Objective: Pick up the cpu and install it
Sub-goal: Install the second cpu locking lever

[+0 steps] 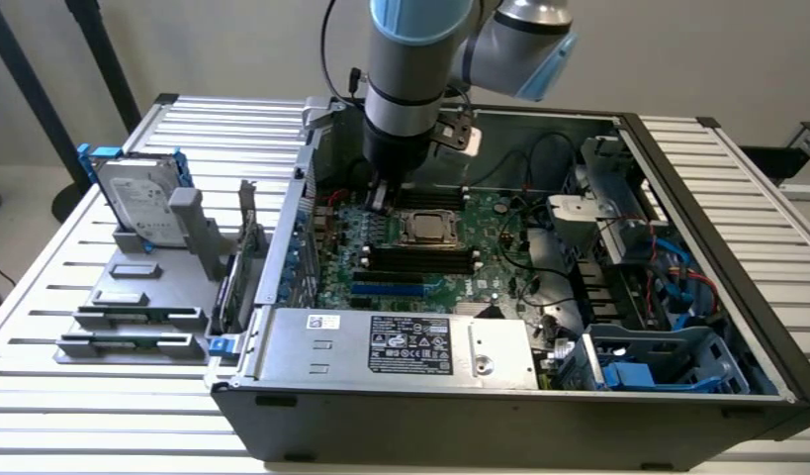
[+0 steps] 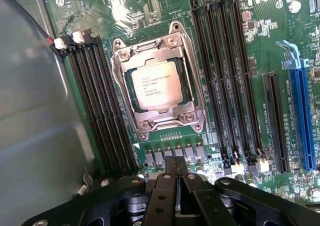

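Observation:
The cpu is a small square chip with a silvery top. It lies flat in the motherboard socket, inside the metal retaining frame. In the exterior view the cpu sits in the middle of the green board inside the open computer case. My gripper is shut with nothing between its fingers. It hangs just above the board beside the socket, apart from the chip. In the exterior view the gripper hovers slightly toward that view's left of the socket.
Black memory slots flank the socket on both sides, and a blue slot lies further off. The case holds a power supply, cables and drive bays. A hard drive and memory sticks sit on a grey stand at the exterior view's left.

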Controlling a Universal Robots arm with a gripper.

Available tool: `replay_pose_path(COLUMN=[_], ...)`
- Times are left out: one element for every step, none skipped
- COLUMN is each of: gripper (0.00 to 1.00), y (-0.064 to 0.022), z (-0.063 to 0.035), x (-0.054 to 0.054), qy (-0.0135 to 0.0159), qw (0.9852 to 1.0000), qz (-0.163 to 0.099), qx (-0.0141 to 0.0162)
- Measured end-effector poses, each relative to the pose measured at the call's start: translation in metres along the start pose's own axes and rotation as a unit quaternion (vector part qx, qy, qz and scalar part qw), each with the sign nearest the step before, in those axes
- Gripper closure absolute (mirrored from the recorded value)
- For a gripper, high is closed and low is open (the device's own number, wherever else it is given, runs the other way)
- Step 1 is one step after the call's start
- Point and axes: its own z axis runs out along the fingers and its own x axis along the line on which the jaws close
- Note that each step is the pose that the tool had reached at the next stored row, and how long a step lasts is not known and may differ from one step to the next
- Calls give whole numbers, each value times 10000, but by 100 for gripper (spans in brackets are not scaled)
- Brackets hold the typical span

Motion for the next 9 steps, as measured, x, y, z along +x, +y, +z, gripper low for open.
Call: replay_pose_path(gripper=[89,89,89,89,89,89,89,89,89], y=[-1,-2,-2,-3,-4,-5,-6,-7,-8], z=[-1,-3,-4,-5,-7,-9,-11,-13,-14], x=[2,5,8,11,13,16,19,22,25], qy=[-6,-12,-17,-24,-33,-42,-51,-60,-70], qw=[10000,10000,9999,9998,9998,9996,9995,9994,9992], qz=[-45,-88,-131,-173,-215,-259,-300,-343,-384], qx=[-9,-17,-25,-32,-38,-43,-49,-55,-61])
